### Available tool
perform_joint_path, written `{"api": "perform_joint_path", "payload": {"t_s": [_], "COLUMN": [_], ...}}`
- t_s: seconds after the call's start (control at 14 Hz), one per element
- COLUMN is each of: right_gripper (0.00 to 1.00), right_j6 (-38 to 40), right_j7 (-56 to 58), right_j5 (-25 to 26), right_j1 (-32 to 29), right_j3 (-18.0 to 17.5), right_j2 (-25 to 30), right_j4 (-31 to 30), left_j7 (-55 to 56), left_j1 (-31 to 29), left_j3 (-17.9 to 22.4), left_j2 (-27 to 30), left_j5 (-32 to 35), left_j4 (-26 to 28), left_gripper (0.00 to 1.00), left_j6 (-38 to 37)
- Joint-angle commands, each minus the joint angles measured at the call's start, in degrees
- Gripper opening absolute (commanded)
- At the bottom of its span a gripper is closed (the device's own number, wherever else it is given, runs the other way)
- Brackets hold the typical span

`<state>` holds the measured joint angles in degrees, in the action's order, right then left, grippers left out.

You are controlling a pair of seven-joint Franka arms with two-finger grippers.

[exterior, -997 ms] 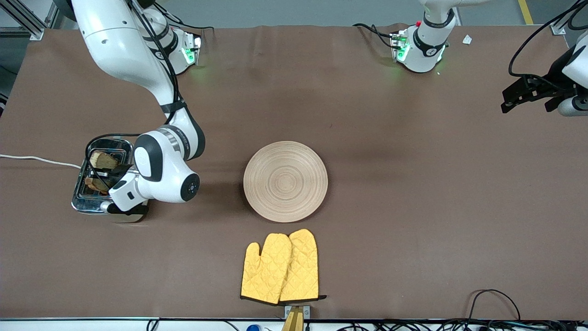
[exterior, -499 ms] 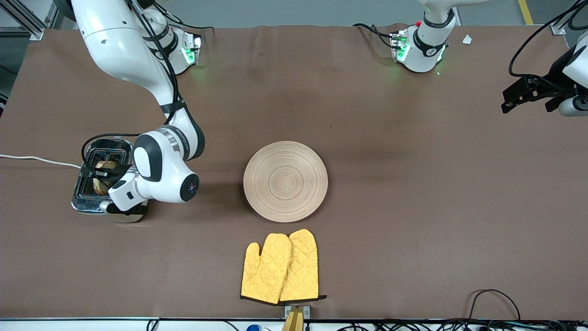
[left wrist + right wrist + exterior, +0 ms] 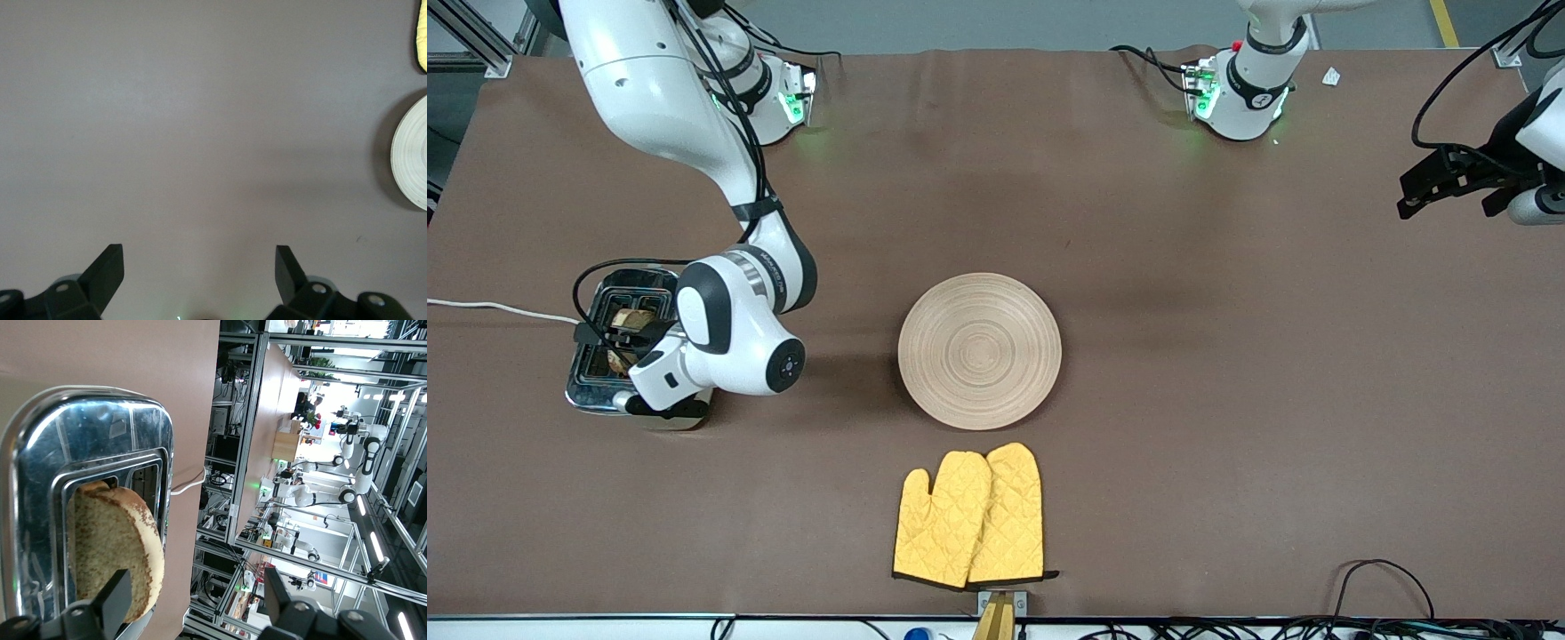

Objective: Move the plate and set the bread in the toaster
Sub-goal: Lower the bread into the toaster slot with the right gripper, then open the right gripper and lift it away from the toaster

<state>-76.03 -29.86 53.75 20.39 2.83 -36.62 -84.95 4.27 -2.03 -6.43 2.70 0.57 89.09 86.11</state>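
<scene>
Left hand spread wide over table, plate at edge

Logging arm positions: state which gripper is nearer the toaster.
Right. The right gripper hangs open over the toaster; the left gripper waits open at the table's other end.

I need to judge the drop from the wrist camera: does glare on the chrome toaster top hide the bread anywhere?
Right wrist view: the boxy silver toaster's chrome top mirrors its surroundings, but the brown speckled bread slice reads clearly, standing in a slot; bright windows wash out the background. Front view: even light, soft shadow beside the round wooden plate.
</scene>
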Motion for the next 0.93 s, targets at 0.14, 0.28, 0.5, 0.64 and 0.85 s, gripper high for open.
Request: {"api": "perform_joint_path", "payload": {"t_s": [0.14,0.28,0.5,0.64,0.85], "right_gripper": [1.00,1.00,1.00,1.00,1.00], "right_j6": [0.26,0.01,-0.17,-0.17,1.14], "right_j7": [-0.99,-0.99,-0.99,-0.99,-0.90], "right_j5": [-2.68,-3.29,-6.18,-9.78,-13.57], "right_j1": [0.26,0.71,0.88,0.97,1.58], "right_j3": [-1.16,-1.42,-2.12,-2.21,-2.21], "right_j2": [1.55,3.74,7.52,10.59,14.82], "right_j4": [1.45,1.98,2.07,2.07,1.98], "left_j7": [-0.75,-0.84,-0.75,-0.84,-0.75], "left_j1": [-0.08,-0.08,0.01,0.01,0.01], "left_j3": [0.10,0.10,0.10,0.10,0.10], "left_j2": [-0.15,-0.15,-0.07,-0.07,-0.07], "left_j5": [-0.57,-0.57,-0.57,-0.57,-0.57], "left_j4": [-0.32,-0.32,-0.23,-0.23,-0.32], "left_gripper": [1.00,1.00,1.00,1.00,1.00], "left_j6": [0.37,0.37,0.37,0.19,0.19]}}
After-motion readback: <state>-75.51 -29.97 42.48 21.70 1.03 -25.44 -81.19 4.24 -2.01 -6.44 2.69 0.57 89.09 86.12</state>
